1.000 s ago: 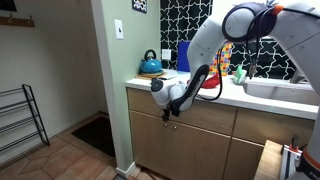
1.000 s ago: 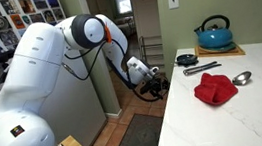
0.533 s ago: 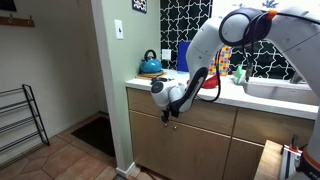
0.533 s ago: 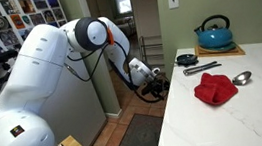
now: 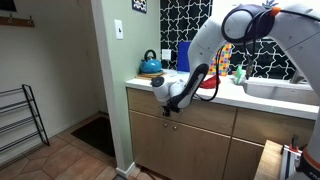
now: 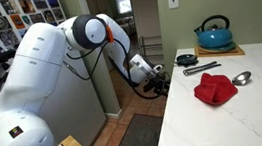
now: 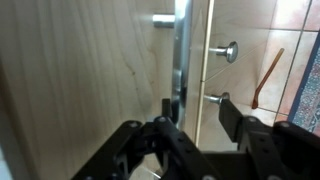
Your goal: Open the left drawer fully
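The task is barely begun. The left drawer (image 5: 213,114) sits below the kettle (image 5: 150,65), right under the front edge of the bench (image 5: 228,98). In both exterior views its front looks flush with the cabinet, so none of the pull appears done.

The gripper (image 5: 168,111) hangs below the kettle and slightly to one side, up against the drawer front. In the wrist view the jaws stand well apart. The drawer's bar handle (image 7: 180,50) runs in between them, close to one finger (image 7: 167,112) and apart from the other. They have hold of nothing.

What seems left is closing on the handle, then drawing the front out to its full travel.

Compared with a second ago, little differs. The wrist has crept slightly, staying at about the same height. The drawer has not moved, and the kettle and the other things on the bench lie as they did.
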### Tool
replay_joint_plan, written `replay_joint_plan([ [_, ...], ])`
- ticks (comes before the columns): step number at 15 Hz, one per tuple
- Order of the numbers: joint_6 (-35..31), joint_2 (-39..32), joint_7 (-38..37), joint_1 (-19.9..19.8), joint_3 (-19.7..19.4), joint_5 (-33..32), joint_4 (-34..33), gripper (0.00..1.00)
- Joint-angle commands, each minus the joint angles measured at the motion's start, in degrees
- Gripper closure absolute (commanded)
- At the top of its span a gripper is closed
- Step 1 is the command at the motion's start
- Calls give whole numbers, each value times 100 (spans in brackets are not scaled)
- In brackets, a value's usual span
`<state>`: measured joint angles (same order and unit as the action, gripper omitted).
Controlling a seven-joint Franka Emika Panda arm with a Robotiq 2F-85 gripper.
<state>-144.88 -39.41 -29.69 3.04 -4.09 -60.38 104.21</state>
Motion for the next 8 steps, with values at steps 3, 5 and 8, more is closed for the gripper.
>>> replay_joint_plan([
  [3, 154, 336, 966, 42, 284, 918, 409, 92],
  [5, 247, 435, 1163, 98, 289, 1071, 475, 100],
  [8, 294, 469, 1355, 142, 369, 1362, 522, 96],
])
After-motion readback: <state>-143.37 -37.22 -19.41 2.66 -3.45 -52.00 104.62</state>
